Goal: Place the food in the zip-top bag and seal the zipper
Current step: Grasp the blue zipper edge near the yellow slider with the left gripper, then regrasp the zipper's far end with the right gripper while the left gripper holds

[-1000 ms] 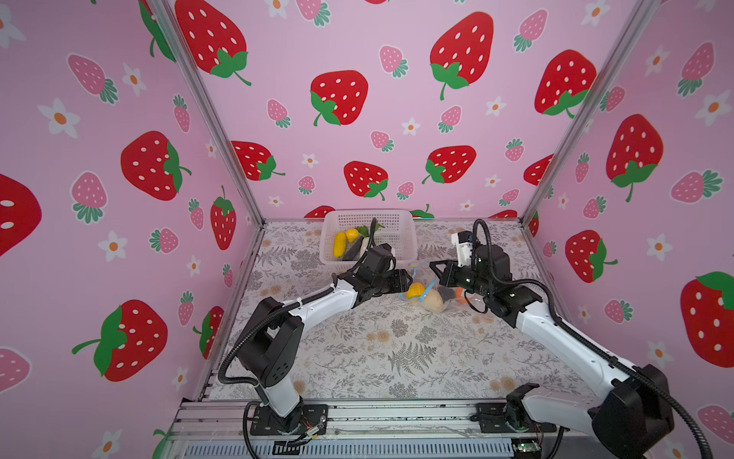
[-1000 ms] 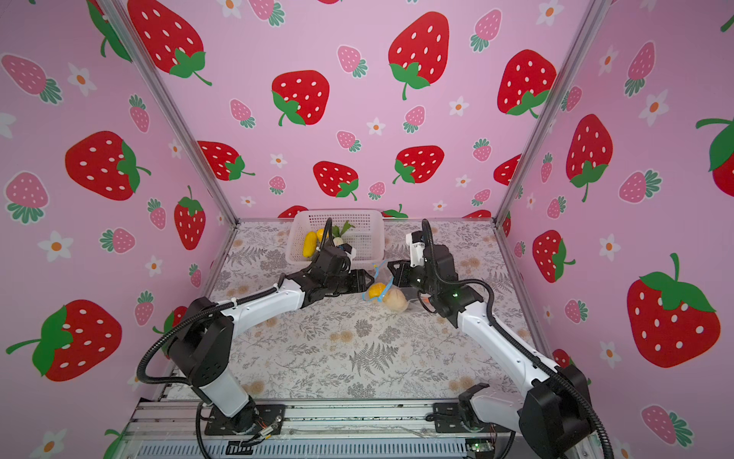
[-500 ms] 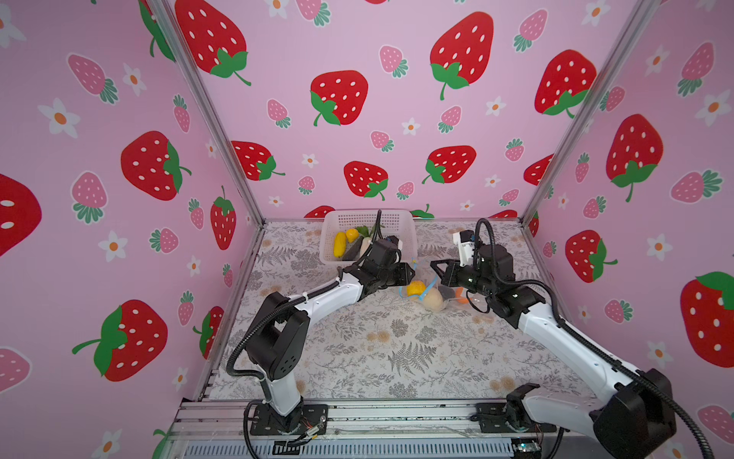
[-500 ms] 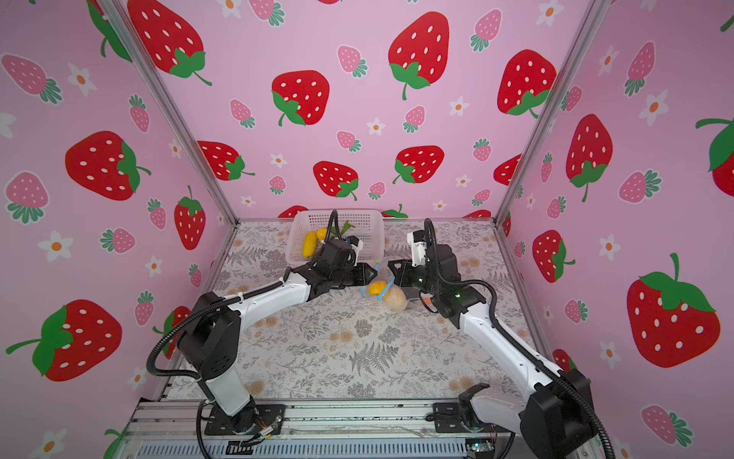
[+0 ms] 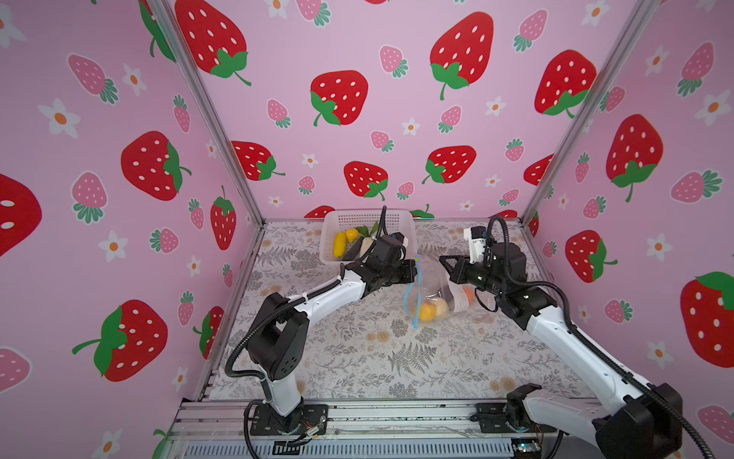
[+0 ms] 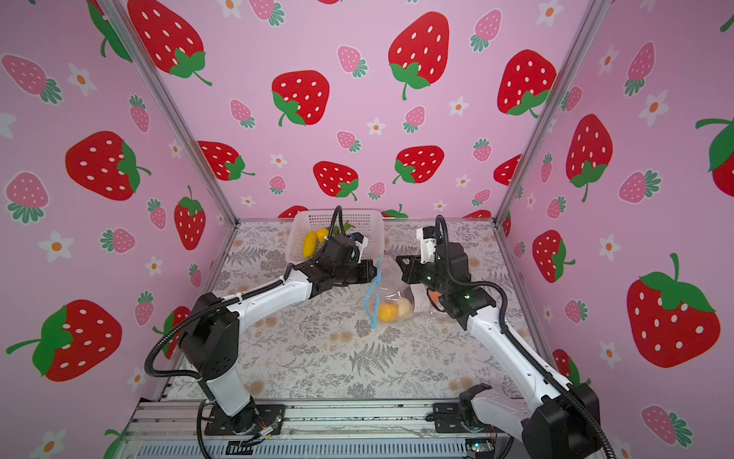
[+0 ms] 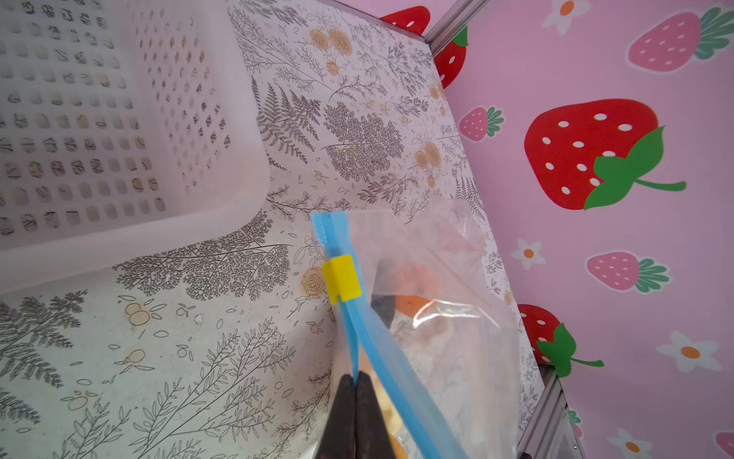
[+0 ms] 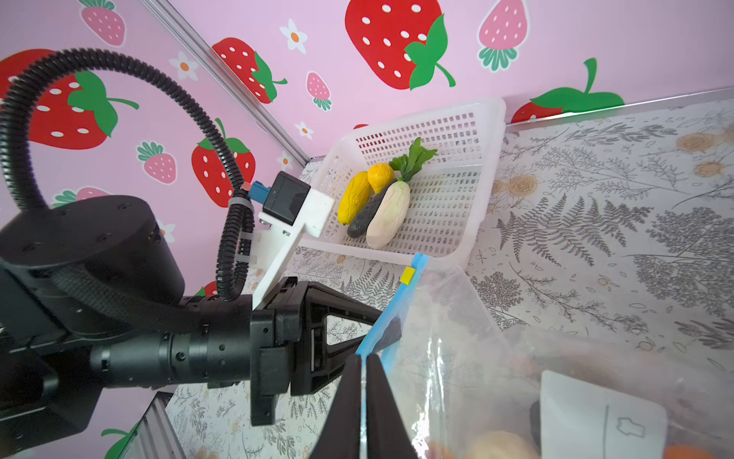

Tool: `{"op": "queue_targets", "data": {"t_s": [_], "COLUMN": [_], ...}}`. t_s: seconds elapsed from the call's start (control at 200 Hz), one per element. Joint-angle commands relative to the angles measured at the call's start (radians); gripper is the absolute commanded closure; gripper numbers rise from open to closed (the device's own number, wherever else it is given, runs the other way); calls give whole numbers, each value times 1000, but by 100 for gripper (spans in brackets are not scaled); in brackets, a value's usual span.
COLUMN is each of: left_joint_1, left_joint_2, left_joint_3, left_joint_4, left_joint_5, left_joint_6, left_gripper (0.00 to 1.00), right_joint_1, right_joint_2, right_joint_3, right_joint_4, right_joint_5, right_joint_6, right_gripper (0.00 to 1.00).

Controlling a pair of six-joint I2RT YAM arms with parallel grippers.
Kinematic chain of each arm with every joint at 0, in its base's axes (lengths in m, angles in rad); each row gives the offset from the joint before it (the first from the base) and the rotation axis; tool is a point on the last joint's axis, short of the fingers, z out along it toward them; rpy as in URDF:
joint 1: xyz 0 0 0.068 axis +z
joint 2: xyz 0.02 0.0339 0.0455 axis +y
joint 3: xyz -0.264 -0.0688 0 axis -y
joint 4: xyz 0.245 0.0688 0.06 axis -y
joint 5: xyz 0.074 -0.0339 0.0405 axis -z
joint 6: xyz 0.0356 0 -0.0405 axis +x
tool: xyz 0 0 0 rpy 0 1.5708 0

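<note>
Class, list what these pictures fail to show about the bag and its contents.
- label print: right wrist view, too small, and cut off by the picture's edge.
- food in the zip-top bag: left wrist view, blurred behind crinkled plastic.
- right gripper: shut, but clear film hides whether it pinches plastic.

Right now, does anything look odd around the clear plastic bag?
Yes. A yellow corn, a white radish and two other toy foods lie in the white mesh basket, not in the clear bag. Left gripper pinches its mouth, where the light-blue zipper strip gapes past the yellow slider.
</note>
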Motion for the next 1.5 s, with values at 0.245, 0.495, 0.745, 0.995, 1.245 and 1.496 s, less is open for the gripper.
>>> {"op": "queue_targets", "data": {"t_s": [0.245, 0.495, 0.745, 0.995, 1.245, 1.496], "left_joint_1": [-22, -20, -10, -5, 3, 9], "left_joint_2": [-17, -40, -51, -65, -85, -97], "left_joint_3": [60, 57, 43, 5, -34, -55], "left_joint_4": [-49, -57, -28, 11, 39, 48], "left_joint_5": [-4, -14, 20, 39, 49, 52], "left_joint_6": [-19, -57, -106, -128, -139, -141], "left_gripper": [100, 100, 100, 100, 100, 100], "right_joint_1": [-15, 319, 622, 773, 776, 775], "right_joint_2": [-70, -75, -28, 208, 395, 505], "right_joint_3": [0, 27, 63, 176, 285, 361], "right_joint_4": [-142, -395, -522, -602, -793, -910], "right_joint_5": [7, 515, 944, 1148, 1243, 1279], "right_joint_6": [-45, -22, 130, 315, 463, 559], "right_gripper": [78, 57, 39, 29, 42, 55]}}
